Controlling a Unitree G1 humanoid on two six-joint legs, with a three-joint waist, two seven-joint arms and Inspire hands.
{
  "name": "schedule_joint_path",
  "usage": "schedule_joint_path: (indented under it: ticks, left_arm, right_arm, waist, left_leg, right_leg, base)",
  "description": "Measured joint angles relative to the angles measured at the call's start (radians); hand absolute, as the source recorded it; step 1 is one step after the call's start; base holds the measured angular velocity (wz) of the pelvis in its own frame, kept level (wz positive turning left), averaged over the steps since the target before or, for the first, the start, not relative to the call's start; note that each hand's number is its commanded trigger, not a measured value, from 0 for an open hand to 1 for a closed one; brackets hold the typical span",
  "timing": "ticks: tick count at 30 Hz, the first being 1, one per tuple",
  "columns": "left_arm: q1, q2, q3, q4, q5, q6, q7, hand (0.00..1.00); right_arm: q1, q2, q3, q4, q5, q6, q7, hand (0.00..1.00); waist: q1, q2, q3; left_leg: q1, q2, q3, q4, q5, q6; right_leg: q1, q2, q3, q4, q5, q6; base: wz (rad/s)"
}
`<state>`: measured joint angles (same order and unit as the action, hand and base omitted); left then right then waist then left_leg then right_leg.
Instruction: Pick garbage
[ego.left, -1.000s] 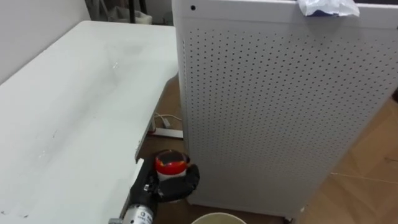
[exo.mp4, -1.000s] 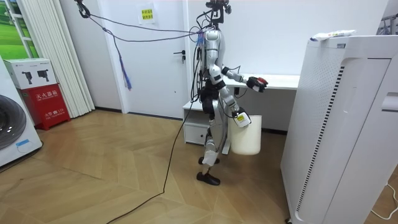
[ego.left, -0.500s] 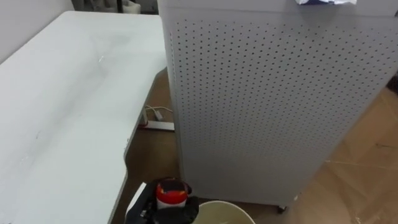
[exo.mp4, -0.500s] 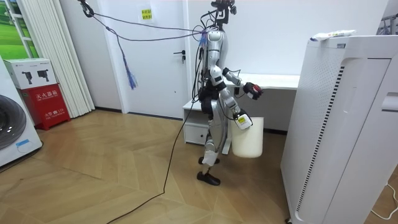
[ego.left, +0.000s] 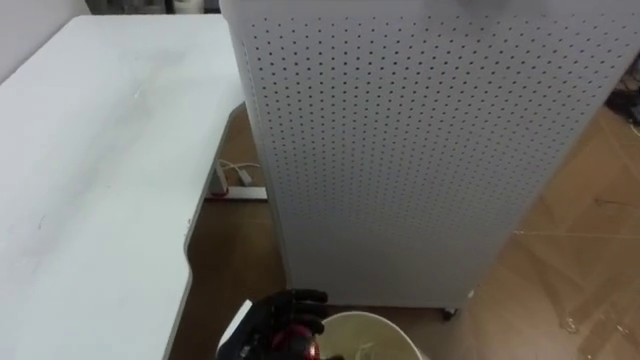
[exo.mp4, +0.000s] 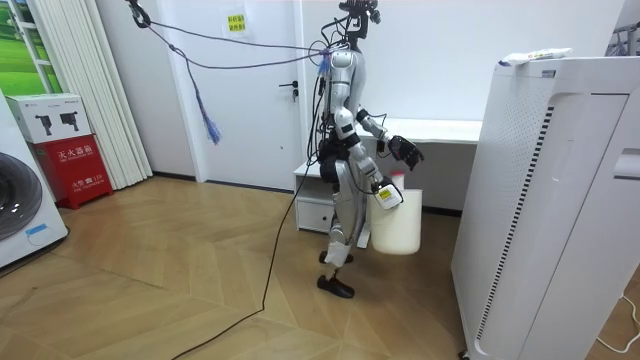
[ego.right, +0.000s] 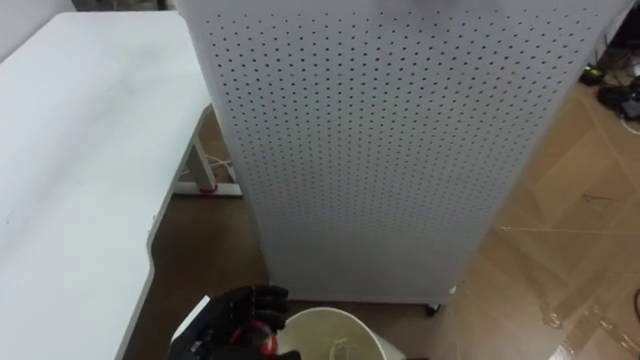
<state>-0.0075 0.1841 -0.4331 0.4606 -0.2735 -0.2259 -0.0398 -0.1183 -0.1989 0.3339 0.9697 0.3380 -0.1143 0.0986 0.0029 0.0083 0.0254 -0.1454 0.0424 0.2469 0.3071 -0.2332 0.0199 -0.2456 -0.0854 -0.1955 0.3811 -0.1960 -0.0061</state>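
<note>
My left hand (ego.left: 283, 318) hovers at the bottom of the left eye view, fingers spread over the near rim of a cream bin (ego.left: 372, 322). A red-topped can (ego.left: 301, 346) shows just under those fingers, at the bin's mouth. In the room view the left hand (exo.mp4: 406, 150) is open, and the can (exo.mp4: 397, 178) is a little below it, above the bin (exo.mp4: 400, 225). My right hand (exo.mp4: 383, 192) holds the bin by its rim, clear of the floor. A crumpled white and blue wrapper (exo.mp4: 535, 55) lies on top of the tall white cabinet (exo.mp4: 545, 200).
The perforated white cabinet (ego.left: 420, 150) stands close ahead, on wood floor. A white table (ego.left: 90, 180) runs along my left. The table's white foot and a cable lie on the floor between them. In the room view, a red box (exo.mp4: 78, 165) stands at the left.
My left hand came down from waist height to the bin's mouth and its fingers opened; the can has left the hand. The eye view has tipped downward.
</note>
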Motion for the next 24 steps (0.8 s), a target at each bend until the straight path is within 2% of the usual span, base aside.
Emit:
schedule_joint_path:
  ticks: [5, 9, 13, 18, 24]
  left_arm:
    - [-0.025, -0.019, -0.064, 0.008, -0.010, -0.004, -0.043, 0.00]
    - [-0.038, -0.035, -0.083, 0.027, -0.010, -0.004, -0.061, 0.00]
    - [-0.045, -0.063, -0.087, 0.029, -0.024, -0.004, -0.078, 0.00]
    - [-0.052, -0.065, -0.099, 0.030, -0.030, -0.004, -0.096, 0.00]
    - [-0.052, -0.068, -0.098, 0.030, -0.029, -0.004, -0.102, 0.00]
  right_arm:
    - [-0.008, 0.014, 0.078, 0.040, -0.012, -0.008, 0.001, 1.00]
    - [-0.010, 0.008, 0.081, 0.047, -0.027, -0.008, 0.012, 1.00]
    - [-0.011, 0.016, 0.081, 0.080, -0.030, -0.006, 0.014, 1.00]
    - [-0.013, 0.038, 0.081, 0.094, -0.032, -0.005, 0.020, 1.00]
    - [-0.015, 0.047, 0.078, 0.105, -0.033, -0.005, 0.042, 1.00]
  waist:
    - [0.002, -0.003, 0.0020]
    - [-0.001, -0.019, 0.0119]
    - [-0.001, -0.019, 0.0123]
    - [-0.001, -0.019, 0.0121]
    - [0.000, -0.019, 0.0121]
  left_leg:
    - [-0.002, 0.001, 0.000, 0.001, 0.000, 0.000]
    - [-0.004, 0.004, 0.000, 0.002, 0.000, 0.000]
    - [-0.009, 0.004, 0.001, 0.006, 0.000, 0.000]
    - [-0.022, 0.003, 0.001, 0.016, 0.000, 0.000]
    - [-0.020, 0.002, 0.001, 0.015, 0.000, 0.000]
  right_leg:
    - [0.002, -0.002, 0.001, 0.001, 0.000, 0.001]
    - [0.001, 0.000, 0.003, -0.002, 0.001, 0.000]
    - [-0.002, 0.004, 0.004, -0.003, 0.001, 0.000]
    - [-0.014, 0.004, 0.008, -0.002, 0.001, 0.000]
    - [-0.014, 0.005, 0.010, -0.003, 0.002, -0.001]
  base:
    - [-0.01]
    - [-0.02]
    - [0.00]
    - [-0.01]
    - [0.00]
